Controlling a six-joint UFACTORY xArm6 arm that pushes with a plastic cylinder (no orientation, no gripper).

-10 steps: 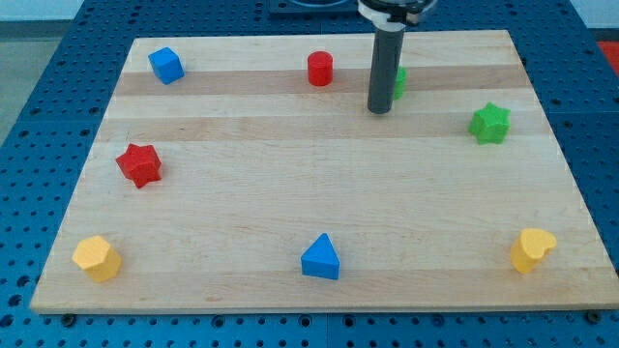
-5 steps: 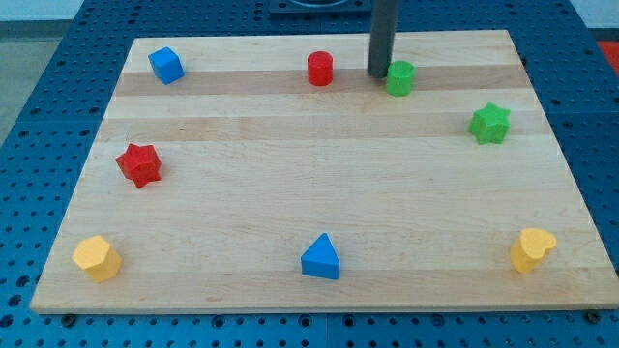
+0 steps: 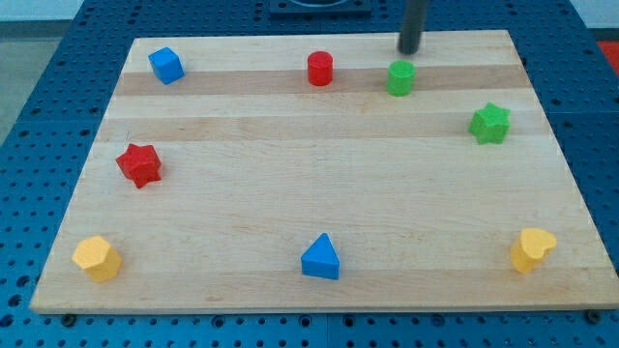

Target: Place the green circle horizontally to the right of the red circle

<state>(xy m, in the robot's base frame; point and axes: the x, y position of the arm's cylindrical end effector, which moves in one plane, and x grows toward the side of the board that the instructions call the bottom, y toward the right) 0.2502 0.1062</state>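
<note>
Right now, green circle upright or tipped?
Upright: the green circle shows its flat top, right of the red circle. My tip is just beyond it, apart.

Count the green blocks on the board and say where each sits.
2. The green circle sits near the view's top, right of the red circle; the green star is toward the right edge. None appear hidden.

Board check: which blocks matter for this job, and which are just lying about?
Job:
green circle, to the view's right of the red circle
my tip, just beyond the green circle, apart from it

Lying about:
blue cube
green star
red star
yellow hexagon
blue triangle
yellow heart
</note>
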